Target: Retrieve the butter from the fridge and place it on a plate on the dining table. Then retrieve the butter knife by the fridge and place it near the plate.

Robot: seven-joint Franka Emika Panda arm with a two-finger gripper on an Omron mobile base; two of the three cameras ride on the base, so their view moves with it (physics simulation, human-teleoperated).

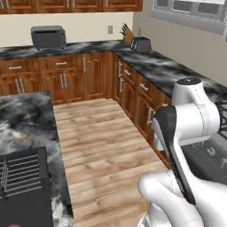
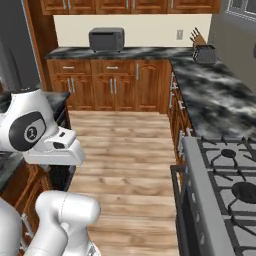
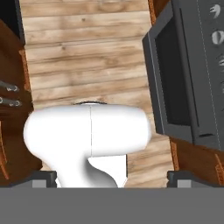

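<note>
Arm's tucked over the wood floor [image 3: 87, 52], and the gripper [image 3: 112, 179] looks spread and empty; I'd drive to the fridge [image 2: 12, 45] with it folded, clear of the stove [image 2: 225, 170].

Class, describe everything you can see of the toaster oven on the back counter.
The toaster oven is a dark grey, boxy appliance with a wide front door panel. It stands upright on the marbled wall counter, against the pale wall and below the wooden upper cabinets. Its door looks closed. Nothing touches it except the counter.
</note>
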